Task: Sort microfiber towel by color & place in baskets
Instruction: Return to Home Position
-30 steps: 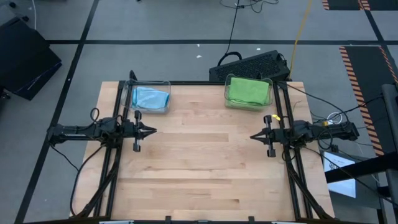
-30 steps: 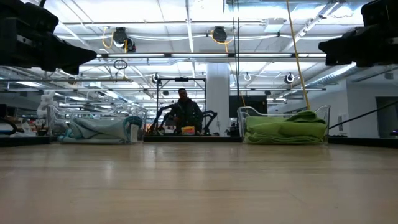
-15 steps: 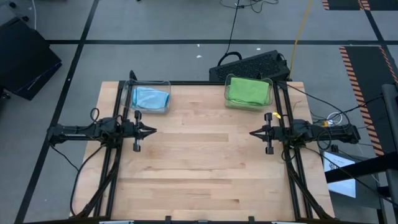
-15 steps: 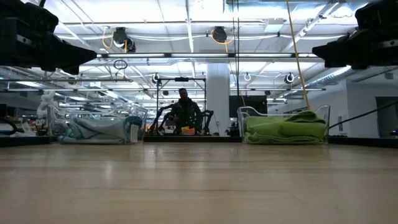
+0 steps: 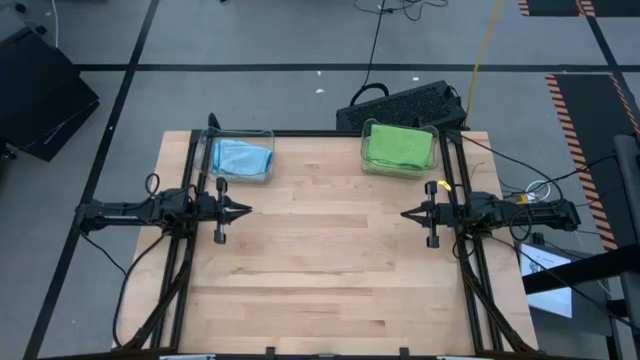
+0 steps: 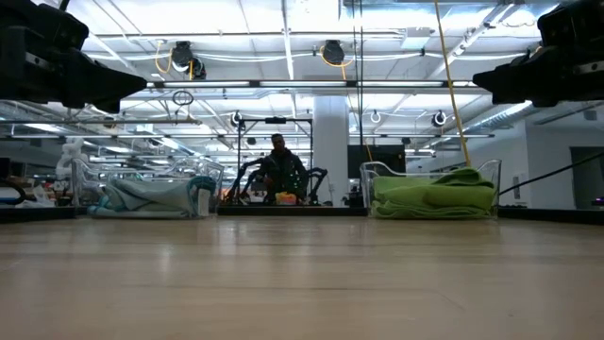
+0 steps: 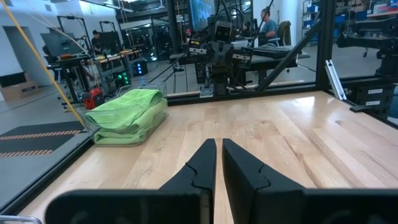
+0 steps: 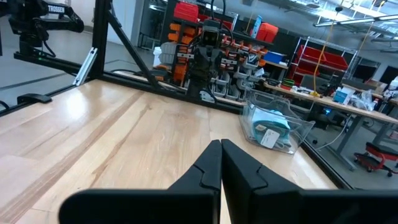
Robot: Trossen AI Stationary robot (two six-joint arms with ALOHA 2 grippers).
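Note:
A folded blue towel (image 5: 241, 157) lies in a clear basket (image 5: 266, 172) at the table's far left; it also shows in the right wrist view (image 8: 271, 123). A folded green towel (image 5: 398, 146) lies in a clear basket (image 5: 366, 158) at the far right, and shows in the left wrist view (image 7: 126, 115). My left gripper (image 5: 246, 210) hovers shut and empty over the table's left side. My right gripper (image 5: 404, 214) hovers shut and empty over the right side. Both point toward the table's middle.
The bare wooden table (image 5: 320, 260) lies between the two grippers. A dark keyboard-like object (image 5: 400, 104) lies on the floor beyond the far edge. A person (image 6: 281, 168) sits far behind the table in the low view.
My right gripper has drawn a little toward the table's far edge and its middle, staying shut. The left arm and both towels have kept still.

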